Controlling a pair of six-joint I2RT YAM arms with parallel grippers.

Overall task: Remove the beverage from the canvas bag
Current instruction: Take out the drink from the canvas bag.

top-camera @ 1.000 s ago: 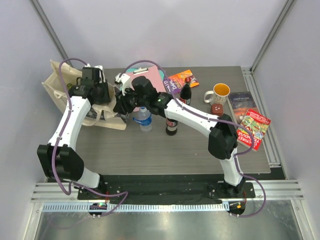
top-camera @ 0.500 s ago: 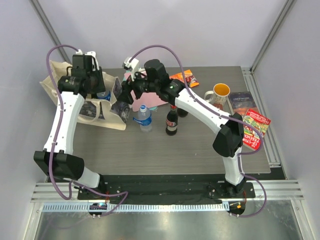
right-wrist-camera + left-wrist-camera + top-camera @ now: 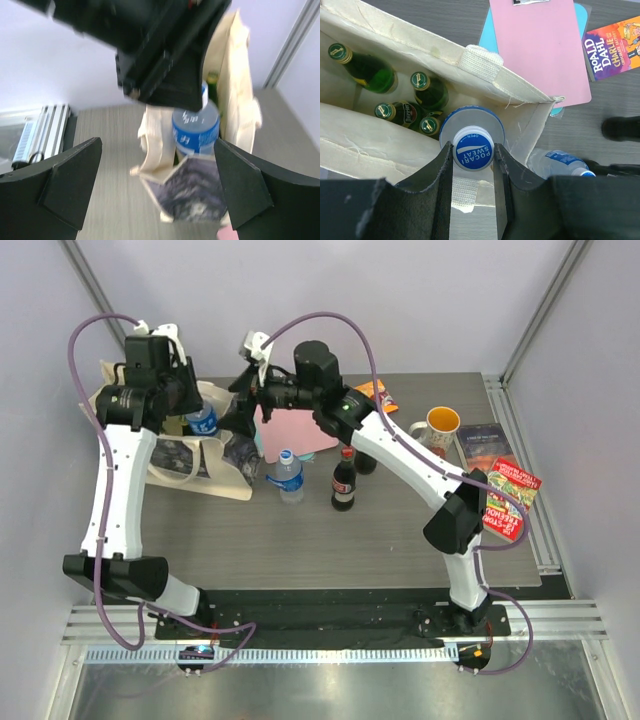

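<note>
My left gripper [image 3: 474, 159] is clamped on the neck of a blue-capped Pocari Sweat bottle [image 3: 472, 118], with a finger tight on either side of the cap. A second ago this gripper was down inside the canvas bag [image 3: 380, 145]. My arm has since risen, and the bottle now hangs over the bag's open mouth, above four green glass bottles [image 3: 370, 70] left inside. My right gripper [image 3: 157, 150] is spread wide and holds nothing, beside the bag's printed end. The beverage looks nearly free; carrying it aside to the counter [image 3: 300, 540] remains.
</note>
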